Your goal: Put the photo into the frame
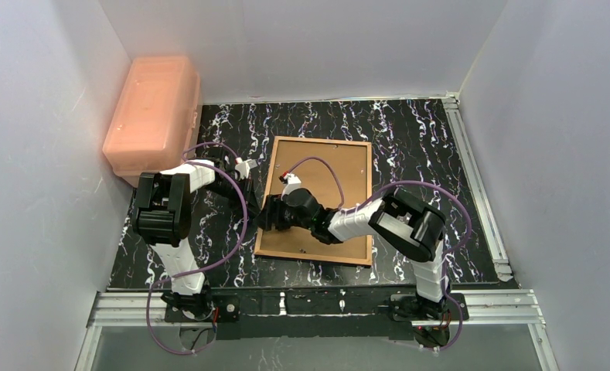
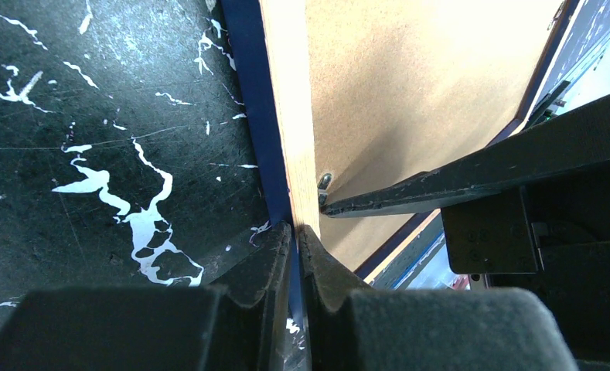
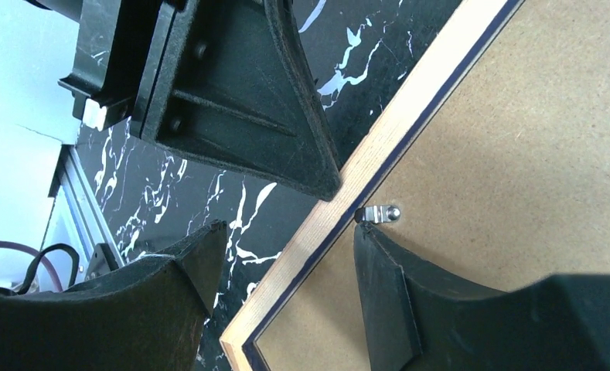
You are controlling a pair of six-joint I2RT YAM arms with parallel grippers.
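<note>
Across the middle of the top view, on the black marbled table, the frame lies face down, with its brown backing board upward. An orange box stands at the upper left, apart from the frame.

At the frame's left edge both arms meet. The left gripper is shut, its fingertips against the thin rim of the frame. The right gripper stands wide and holds nothing. Its jaws straddle the same rim, and one fingertip is just beside a small metal tab on the board.

I judge that the step in hand is turning this tab. The tab is very small, so the wide finger could slip off it and scrape the board. A strong push could also slide the frame, because only the shut left fingertips steady it. The two grippers are close together and could knock each other.

The photo is not visible in any view, and I cannot tell whether it is already under the board. From above, the arms cover the lower left of the frame, and other tabs cannot be made out.
</note>
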